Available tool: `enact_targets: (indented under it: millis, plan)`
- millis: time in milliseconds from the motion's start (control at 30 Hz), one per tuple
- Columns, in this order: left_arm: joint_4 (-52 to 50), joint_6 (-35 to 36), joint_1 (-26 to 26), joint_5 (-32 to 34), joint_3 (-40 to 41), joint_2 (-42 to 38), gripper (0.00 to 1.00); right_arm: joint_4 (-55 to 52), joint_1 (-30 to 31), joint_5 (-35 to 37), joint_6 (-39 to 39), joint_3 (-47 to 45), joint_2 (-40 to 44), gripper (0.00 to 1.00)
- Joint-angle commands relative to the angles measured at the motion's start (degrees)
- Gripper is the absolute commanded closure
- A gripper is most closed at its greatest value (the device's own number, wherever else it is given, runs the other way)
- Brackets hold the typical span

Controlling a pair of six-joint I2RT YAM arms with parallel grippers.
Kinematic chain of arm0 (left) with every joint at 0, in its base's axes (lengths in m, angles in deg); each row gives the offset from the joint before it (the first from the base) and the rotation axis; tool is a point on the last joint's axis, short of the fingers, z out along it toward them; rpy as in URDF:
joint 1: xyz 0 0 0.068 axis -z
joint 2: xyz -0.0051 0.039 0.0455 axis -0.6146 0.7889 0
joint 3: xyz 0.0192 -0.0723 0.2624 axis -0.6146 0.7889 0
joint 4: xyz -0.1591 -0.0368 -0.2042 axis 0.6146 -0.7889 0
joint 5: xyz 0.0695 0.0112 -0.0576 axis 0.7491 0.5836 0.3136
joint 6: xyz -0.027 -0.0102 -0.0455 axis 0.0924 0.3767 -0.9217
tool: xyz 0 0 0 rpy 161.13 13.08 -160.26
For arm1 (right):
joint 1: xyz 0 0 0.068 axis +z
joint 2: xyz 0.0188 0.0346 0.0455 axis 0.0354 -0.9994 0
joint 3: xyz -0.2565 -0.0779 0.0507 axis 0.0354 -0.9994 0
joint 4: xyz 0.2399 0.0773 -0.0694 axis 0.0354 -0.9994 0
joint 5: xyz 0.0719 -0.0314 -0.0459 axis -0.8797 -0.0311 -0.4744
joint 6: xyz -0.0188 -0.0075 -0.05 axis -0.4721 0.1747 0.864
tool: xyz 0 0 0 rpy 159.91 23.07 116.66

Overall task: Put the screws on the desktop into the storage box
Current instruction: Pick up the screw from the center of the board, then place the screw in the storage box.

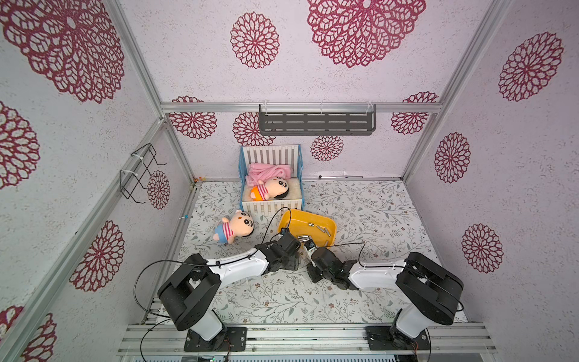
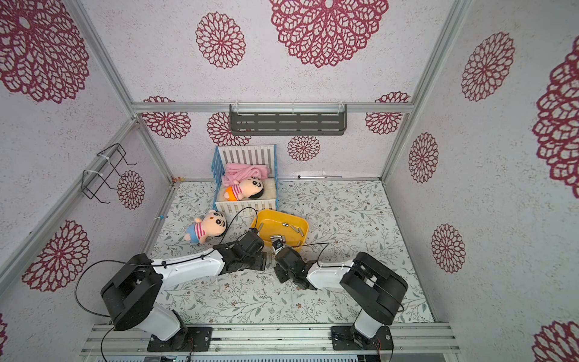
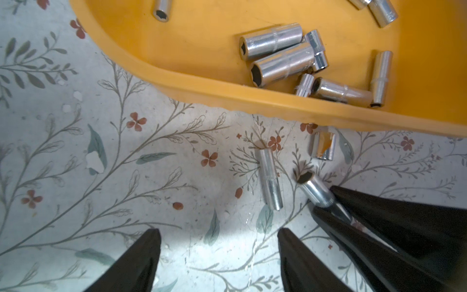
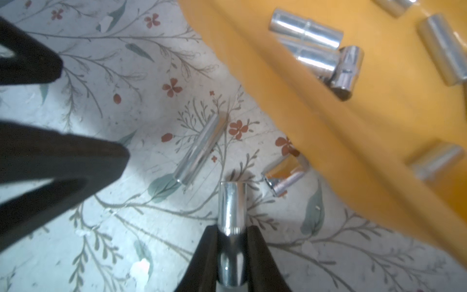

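Beside storage box (image 3: 227, 101) rim, right claw (image 4: 232, 235) pinched one screw (image 4: 232, 199) by its end; left claw (image 3: 218, 235) spread, empty. Two loose screws (image 3: 270, 179) lay on tabletop (image 3: 75, 151). Next needed, prob.: lift over rim & release.

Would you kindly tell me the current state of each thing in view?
Right claw: shut on a screw.
Left claw: open, empty.
Storage box: holds several screws.
Long screw: lying on desktop, outside box.
Short screw: on desktop beside box.
Crib doll: lying down.

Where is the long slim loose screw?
Left wrist view: the slim screw lies on the desktop, outside the storage box, beside the right gripper.
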Motion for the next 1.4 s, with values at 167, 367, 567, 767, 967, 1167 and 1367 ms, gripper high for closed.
enact_targets:
  millis: [167, 367, 567, 767, 967, 1167, 1367]
  plan:
    - [0.5, 1.6, -0.5, -1.5, -2.1, 2.4, 0.22, 2.7, -0.1, -2.8, 0.9, -4.5, 12.1, 0.92]
    - [0.7, 1.9, -0.4, -1.9, -2.5, 3.2, 0.22, 4.1, -0.9, -0.4, -2.4, -7.8, 24.6, 0.99]
    - [1.3, 2.2, -0.4, -2.8, -2.7, 3.8, 0.22, -1.8, -7.0, 3.7, -8.0, -1.6, 28.0, 1.00]
    - [1.5, 2.1, -0.4, -2.3, -2.5, 3.3, 0.22, -5.5, -11.5, 1.3, -10.0, 8.8, 14.2, 1.00]
    - [1.4, 2.4, -0.4, -2.0, -2.0, 1.8, 0.22, -6.6, -14.5, 1.0, -11.5, 17.3, -0.2, 0.98]
    - [1.3, 2.4, -0.4, -1.0, -1.3, -0.1, 0.22, -7.6, -15.4, 0.0, -11.1, 21.3, -3.3, 0.78]
    - [0.5, 2.7, -0.5, 0.5, -1.0, -1.7, 0.22, -8.2, -15.3, -0.9, -10.9, 20.3, 1.1, 0.57]
